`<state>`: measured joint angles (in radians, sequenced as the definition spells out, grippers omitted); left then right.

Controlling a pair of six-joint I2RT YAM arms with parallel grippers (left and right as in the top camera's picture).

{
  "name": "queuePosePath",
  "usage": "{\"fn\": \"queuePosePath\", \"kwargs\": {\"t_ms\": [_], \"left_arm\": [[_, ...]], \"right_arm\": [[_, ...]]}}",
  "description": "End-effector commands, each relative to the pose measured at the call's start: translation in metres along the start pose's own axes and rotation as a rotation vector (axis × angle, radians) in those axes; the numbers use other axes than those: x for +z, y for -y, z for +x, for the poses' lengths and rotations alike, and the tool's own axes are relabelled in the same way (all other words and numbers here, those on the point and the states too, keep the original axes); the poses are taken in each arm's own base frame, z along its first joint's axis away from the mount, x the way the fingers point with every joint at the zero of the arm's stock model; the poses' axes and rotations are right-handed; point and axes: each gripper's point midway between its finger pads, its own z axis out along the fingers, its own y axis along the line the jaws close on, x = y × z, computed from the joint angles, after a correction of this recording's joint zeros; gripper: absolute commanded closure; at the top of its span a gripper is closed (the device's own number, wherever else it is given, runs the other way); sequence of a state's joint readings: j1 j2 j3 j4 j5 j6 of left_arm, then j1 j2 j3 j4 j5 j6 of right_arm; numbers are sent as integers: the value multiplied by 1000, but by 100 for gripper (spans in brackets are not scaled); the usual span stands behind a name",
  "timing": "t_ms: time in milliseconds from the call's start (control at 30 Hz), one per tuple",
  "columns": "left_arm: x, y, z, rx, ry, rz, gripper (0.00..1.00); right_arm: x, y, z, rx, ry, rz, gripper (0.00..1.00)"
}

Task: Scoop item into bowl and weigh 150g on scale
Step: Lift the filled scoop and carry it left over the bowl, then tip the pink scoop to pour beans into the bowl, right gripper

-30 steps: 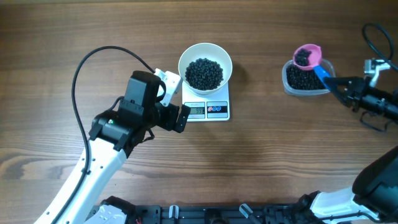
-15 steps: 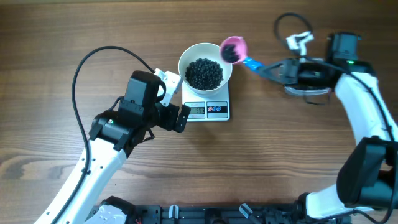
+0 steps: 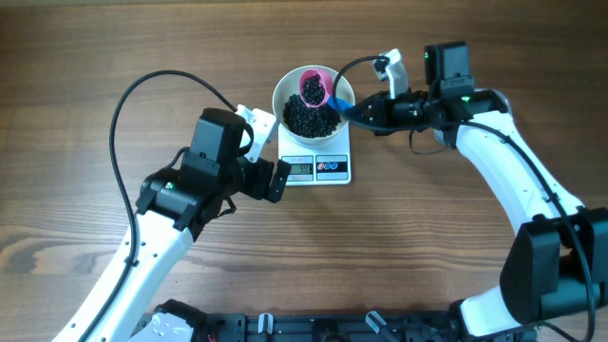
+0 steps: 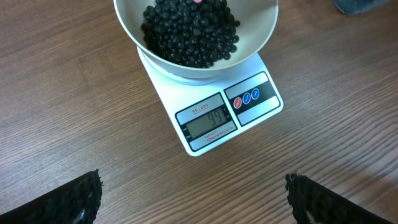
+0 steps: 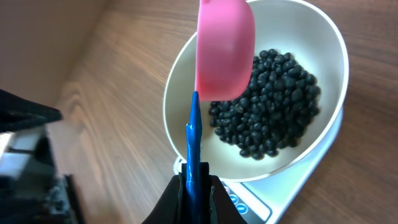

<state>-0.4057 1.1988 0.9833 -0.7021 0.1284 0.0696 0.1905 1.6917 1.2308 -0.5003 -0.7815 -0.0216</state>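
Right gripper point(image 5: 194, 194) clenched on the blue handle of the pink plastic scoop point(image 5: 225, 50), held over the glossy round white bowl point(image 3: 281, 95); likely poised to tip. Small black beads point(image 4: 189, 34) heaped in the bowl, which sits on the flat white kitchen scale point(image 4: 205, 118), display clear at 6 o'clock. Left gripper point(image 4: 196, 208) released, empty, at the scale's 9 o'clock, its camera on the display.

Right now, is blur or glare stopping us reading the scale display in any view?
Left wrist: scale display sharp, evenly lit, no glare, digits legible. Overhead: even light, soft shadows, display too small to read. Right wrist: pink scoop and beans in focus, far-left background blurred, display not visible.
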Motion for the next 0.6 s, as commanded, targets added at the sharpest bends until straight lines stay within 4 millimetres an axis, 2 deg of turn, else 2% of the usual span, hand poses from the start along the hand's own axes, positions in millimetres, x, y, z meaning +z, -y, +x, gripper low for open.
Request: {"fn": "queuePosePath", "kwargs": {"t_ms": [0,67,200,333,567], "left_arm": [[0,-2,0,-9,1,-5,0],[0,-2,0,-9,1,-5,0],[0,-2,0,-9,1,-5,0],[0,-2,0,-9,1,-5,0],[0,-2,0,-9,1,-5,0]], "right_arm": [[-17,-6,-21,-209,52,182,96],[-25,-11,-28,-291,70,272,96],[-36,-32,-36,-422,97,317,96],[-45,-29,-42,-451,111,434,96],[-46,-27,-41,-518,92,452,96]]}}
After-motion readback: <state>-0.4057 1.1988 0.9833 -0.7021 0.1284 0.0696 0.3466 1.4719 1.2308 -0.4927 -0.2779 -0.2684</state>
